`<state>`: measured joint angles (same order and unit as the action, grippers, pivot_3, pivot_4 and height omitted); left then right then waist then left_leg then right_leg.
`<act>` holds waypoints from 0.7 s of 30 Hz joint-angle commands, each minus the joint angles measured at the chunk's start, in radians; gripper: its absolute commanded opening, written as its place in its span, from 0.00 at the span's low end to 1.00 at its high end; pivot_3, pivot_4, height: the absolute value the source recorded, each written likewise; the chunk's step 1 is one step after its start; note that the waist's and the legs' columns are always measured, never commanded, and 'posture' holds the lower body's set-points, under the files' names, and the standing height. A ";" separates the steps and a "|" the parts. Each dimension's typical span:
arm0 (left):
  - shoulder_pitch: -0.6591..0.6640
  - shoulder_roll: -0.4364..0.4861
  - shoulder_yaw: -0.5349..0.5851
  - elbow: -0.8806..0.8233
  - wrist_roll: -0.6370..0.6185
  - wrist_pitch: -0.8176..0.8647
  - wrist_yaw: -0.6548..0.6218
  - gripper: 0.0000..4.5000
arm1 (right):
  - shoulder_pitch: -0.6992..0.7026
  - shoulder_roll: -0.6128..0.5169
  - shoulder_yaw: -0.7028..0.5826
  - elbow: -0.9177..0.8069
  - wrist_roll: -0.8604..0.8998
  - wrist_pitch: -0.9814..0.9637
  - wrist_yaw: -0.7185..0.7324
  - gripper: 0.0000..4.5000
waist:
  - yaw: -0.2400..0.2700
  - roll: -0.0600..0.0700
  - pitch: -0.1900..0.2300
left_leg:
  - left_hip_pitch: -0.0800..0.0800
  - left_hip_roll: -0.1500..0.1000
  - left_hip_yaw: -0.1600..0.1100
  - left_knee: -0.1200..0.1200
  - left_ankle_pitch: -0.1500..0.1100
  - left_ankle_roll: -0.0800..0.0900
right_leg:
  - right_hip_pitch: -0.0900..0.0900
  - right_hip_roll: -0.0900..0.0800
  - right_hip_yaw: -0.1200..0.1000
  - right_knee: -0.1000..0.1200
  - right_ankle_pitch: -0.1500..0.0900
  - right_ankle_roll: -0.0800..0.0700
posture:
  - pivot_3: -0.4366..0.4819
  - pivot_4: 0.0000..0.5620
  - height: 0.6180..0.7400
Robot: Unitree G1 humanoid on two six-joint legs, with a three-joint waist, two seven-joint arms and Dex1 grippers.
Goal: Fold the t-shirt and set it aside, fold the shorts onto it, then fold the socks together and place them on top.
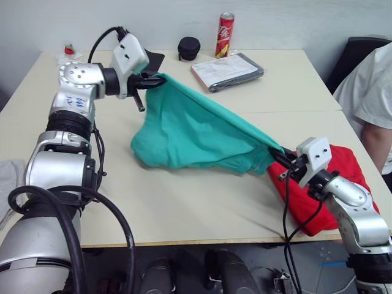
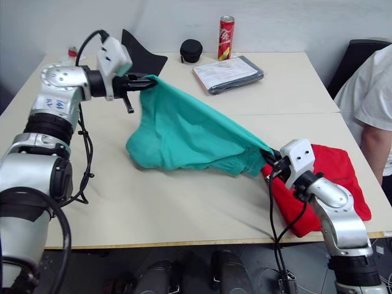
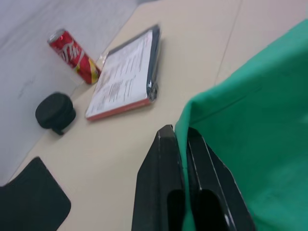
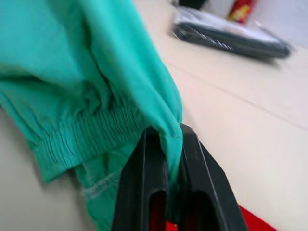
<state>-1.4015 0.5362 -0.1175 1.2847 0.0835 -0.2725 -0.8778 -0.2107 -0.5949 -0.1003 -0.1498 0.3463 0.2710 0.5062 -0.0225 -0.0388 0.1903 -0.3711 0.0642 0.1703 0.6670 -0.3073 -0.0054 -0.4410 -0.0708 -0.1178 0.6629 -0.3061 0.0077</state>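
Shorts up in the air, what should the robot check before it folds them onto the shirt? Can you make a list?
1. Left gripper shut on the shorts: ok.
2. Right gripper shut on the shorts by the waistband: ok.
3. Shorts stretched between both grippers, the middle sagging to the table: ok.
4. Shirt folded at the right: ok.
5. Shorts over the shirt: not ok, they hang left of it.
6. Socks ready: cannot tell.

Soft, even indoor light with faint shadows; both wrist views blur toward their backgrounds.
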 commanded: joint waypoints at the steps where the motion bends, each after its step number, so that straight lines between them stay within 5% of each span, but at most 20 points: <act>1: -0.008 -0.017 -0.017 0.047 0.076 0.008 0.156 0.01 | -0.065 0.030 0.011 0.055 -0.047 0.025 -0.039 0.00 | -0.005 0.000 0.000 | -0.001 0.000 0.000 0.000 0.000 0.000 | -0.001 0.000 0.000 0.000 0.000 0.000 | 0.48 0.27 1.00; 11: 0.036 -0.043 0.048 0.072 0.085 0.077 0.279 0.01 | -0.149 0.075 0.014 0.193 -0.077 0.002 -0.010 0.00 | -0.006 0.000 0.000 | -0.001 0.000 0.005 0.000 0.001 -0.001 | -0.004 0.001 0.005 0.003 0.000 0.000 | 0.48 0.27 1.00; 12: 0.037 -0.045 0.067 0.072 0.071 0.088 0.285 0.10 | -0.161 0.084 0.004 0.203 -0.059 0.016 -0.005 0.00 | -0.006 0.000 0.000 | -0.001 0.000 0.005 0.000 0.001 -0.001 | -0.004 0.001 0.005 0.003 0.000 0.000 | 0.48 0.27 1.00; 21: 0.056 -0.001 0.206 0.044 -0.005 0.008 0.226 0.70 | -0.185 0.026 -0.069 0.159 -0.042 -0.039 0.056 0.64 | -0.006 0.000 0.000 | 0.000 0.000 0.005 0.000 0.001 -0.001 | -0.004 0.001 0.005 0.004 0.000 0.000 | 0.48 0.27 1.00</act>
<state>-1.3467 0.5045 0.0451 1.3640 0.1200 -0.2232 -0.6123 -0.3863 -0.5431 -0.1072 0.0749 0.2732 0.2571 0.5424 -0.0285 -0.0386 0.1905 -0.3714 0.0644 0.1752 0.6673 -0.3063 -0.0060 -0.4448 -0.0701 -0.1129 0.6670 -0.3062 0.0074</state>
